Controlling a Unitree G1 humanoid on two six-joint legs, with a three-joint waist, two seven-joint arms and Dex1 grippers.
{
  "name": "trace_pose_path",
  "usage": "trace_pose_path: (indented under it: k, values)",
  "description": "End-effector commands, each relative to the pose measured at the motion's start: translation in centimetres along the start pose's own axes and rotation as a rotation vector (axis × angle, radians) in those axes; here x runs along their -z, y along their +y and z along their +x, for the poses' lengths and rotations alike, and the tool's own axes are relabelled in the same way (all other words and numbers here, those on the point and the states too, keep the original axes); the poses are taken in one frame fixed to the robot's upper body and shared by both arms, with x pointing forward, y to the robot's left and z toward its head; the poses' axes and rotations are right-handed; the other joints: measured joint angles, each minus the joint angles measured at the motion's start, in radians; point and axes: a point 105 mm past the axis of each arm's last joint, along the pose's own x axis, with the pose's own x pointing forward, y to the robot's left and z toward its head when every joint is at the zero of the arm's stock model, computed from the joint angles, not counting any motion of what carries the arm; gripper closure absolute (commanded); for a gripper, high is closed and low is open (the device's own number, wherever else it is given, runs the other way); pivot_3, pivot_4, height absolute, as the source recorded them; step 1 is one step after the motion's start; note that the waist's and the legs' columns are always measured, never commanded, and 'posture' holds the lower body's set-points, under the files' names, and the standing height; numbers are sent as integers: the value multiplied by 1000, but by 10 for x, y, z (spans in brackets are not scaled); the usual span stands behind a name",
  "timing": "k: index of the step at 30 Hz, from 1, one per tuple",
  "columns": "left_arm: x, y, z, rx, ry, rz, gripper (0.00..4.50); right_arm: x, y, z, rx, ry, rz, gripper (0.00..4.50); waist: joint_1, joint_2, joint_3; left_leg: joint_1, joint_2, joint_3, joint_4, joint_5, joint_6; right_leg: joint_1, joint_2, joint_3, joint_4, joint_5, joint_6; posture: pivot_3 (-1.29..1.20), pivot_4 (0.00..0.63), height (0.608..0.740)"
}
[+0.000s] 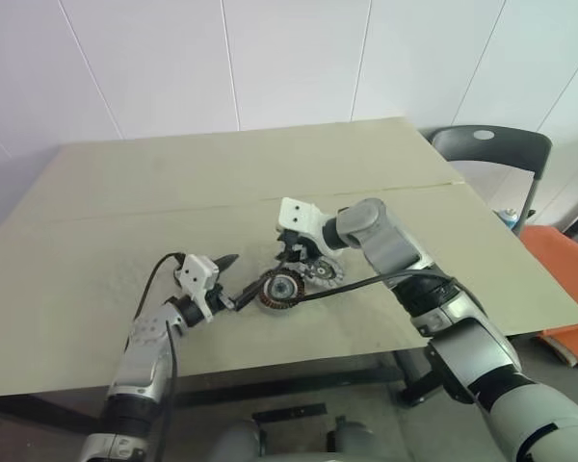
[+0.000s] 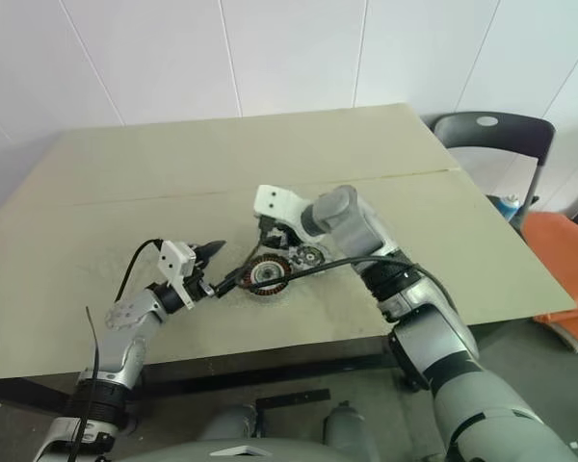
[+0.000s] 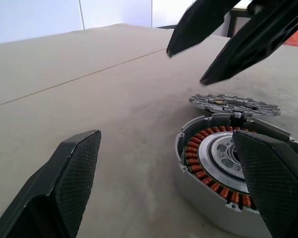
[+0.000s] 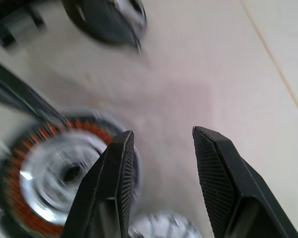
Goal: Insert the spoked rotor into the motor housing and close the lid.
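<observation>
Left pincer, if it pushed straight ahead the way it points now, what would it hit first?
Most likely the motor housing: it lies just ahead between the open left pincer's fingers, near one finger. Depth is hard to judge.

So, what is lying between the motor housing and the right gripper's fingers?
In the left wrist view, the spoked rotor lies flat on the table just behind the motor housing, under the open right gripper.

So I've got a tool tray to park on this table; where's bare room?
The table is bare behind the seam and at its right end toward the chair. The near middle is crowded: motor housing, a spoked disc, and both claws.
</observation>
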Motion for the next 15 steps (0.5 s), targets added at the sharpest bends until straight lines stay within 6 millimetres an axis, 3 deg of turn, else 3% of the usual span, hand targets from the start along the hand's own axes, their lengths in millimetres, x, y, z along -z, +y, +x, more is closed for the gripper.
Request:
trace_pose_path:
  k: [1, 4, 9, 15]
  values:
    - [-8, -1, 2, 1, -28, 19, 0, -23, 8, -12, -40, -48, 116, 2366, 2, 0, 0, 0, 0, 0, 0, 0, 0, 0, 0, 0, 0, 0, 0, 0, 0, 740]
    - [-6, -3, 2, -1, -28, 13, 0, -29, 21, -16, -75, -46, 149, 1654, 1, 0, 0, -1, 0, 0, 0, 0, 0, -1, 0, 0, 0, 0, 0, 0, 0, 740]
    - [-5, -5, 2, -5, -31, 7, 0, -9, 25, -10, 11, 65, 262, 48, 1, 0, 0, -5, 0, 0, 1, 0, 0, -5, 0, 0, 0, 0, 0, 0, 0, 740]
    - [-11, -2, 0, -8, -41, 26, 0, 3, 17, -8, 182, 196, 313, 48, 0, 0, 0, -10, 0, 0, 2, 0, 0, -10, 0, 0, 1, 0, 0, 0, 0, 740]
